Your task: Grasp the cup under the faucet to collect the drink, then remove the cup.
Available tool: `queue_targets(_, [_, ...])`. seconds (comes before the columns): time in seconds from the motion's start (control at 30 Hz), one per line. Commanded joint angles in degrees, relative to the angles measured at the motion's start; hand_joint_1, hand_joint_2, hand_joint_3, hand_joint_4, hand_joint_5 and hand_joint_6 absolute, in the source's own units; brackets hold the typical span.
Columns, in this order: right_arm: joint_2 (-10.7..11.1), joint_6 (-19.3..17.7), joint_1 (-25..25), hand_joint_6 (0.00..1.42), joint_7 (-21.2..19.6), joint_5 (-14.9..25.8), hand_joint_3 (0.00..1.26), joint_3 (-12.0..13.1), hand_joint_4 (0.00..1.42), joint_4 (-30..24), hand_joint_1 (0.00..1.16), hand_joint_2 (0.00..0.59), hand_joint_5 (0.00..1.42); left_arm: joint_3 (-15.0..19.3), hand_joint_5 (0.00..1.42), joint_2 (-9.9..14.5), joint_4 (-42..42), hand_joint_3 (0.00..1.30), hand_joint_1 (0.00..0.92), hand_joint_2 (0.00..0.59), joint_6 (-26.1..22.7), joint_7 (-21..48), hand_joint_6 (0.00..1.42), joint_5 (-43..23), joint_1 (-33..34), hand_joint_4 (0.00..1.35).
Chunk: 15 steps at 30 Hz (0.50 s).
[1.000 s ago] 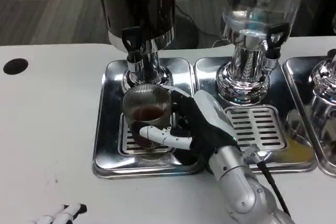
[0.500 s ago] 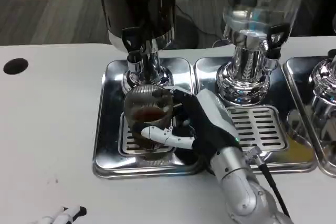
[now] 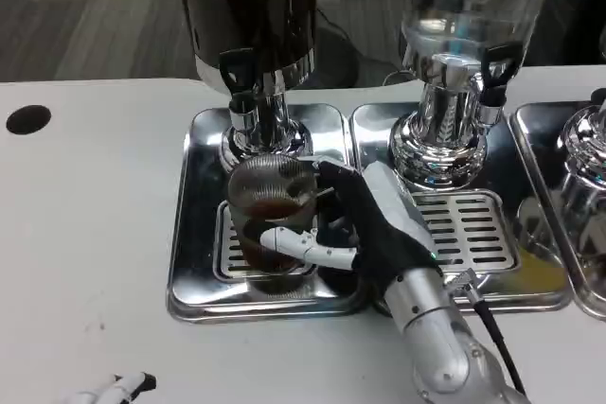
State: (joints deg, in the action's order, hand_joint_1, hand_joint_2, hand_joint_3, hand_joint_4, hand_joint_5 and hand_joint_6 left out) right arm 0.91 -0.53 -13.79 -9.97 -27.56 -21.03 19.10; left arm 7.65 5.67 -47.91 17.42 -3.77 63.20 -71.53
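Head view: left hand [image 3: 118, 388] cropped.

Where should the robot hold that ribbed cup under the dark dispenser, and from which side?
Around its mid-wall, from the robot's right, as the right hand grips the cup now. The faucet crowds the space above the rim, the cup stands upright holding dark drink, and the tray side is open there.

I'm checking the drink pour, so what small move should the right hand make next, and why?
Probably draw the cup to the right, away from under the faucet: the right hand grips it, and dark drink already sits inside it.
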Motion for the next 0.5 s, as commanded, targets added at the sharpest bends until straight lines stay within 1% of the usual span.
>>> queue_targets(0.03, [1.0,-2.4,1.4,0.47,0.4,1.0,0.39,0.9,0.43,-4.5,0.53,0.157,0.49,-0.3,0.29,-0.1,0.2,0.26,0.019,0.128,-0.3,0.4,0.51,-0.3,0.4,0.22])
queue_targets(0.23, [3.4,-2.7,4.4,0.47,2.3,1.4,0.39,1.3,0.43,-11.2,0.54,0.161,0.49,-1.0,0.29,0.0,0.4,0.26,0.019,0.128,-0.8,1.4,0.52,0.1,1.9,0.22])
queue_targets(0.5, [5.8,-3.3,8.4,0.47,4.3,2.4,0.39,2.4,0.43,-16.8,0.54,0.16,0.49,-2.3,0.29,0.2,0.4,0.26,0.019,0.128,-1.8,2.8,0.52,1.0,3.8,0.22])
